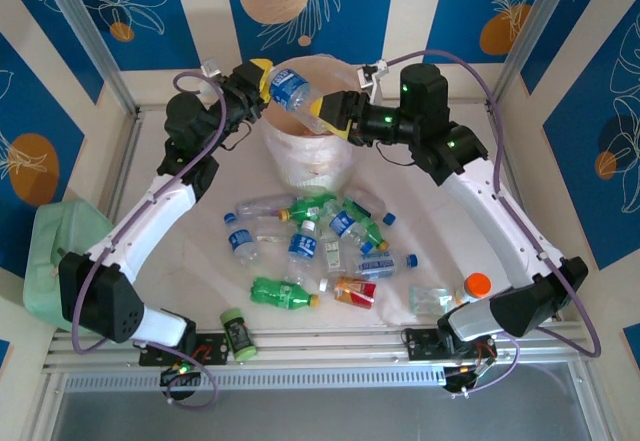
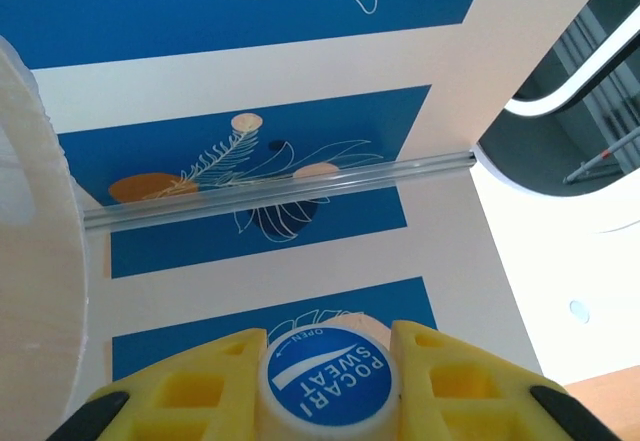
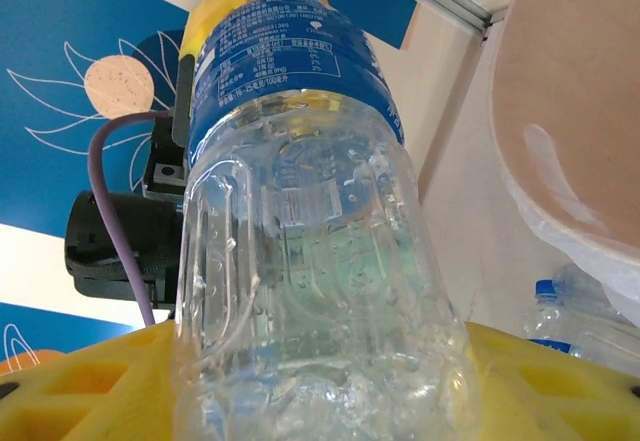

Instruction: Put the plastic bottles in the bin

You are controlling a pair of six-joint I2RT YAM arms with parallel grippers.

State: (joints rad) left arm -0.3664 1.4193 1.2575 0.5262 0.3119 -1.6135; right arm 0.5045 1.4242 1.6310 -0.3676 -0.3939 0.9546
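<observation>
A clear plastic bottle with a blue label hangs tilted over the rim of the cream bin, held at the cap end. My left gripper is shut on its blue-and-white cap, yellow fingers pressing either side. My right gripper is closing on the bottle's base, its yellow fingers on both sides. In the right wrist view the bin sits to the right of the bottle. Several more plastic bottles, clear, green and one red-orange labelled, lie on the table in front of the bin.
A mint-green container stands off the table's left edge. A small dark jar with a green lid sits at the front rail. A flat clear scrap and an orange-capped bottle lie near the right arm's base.
</observation>
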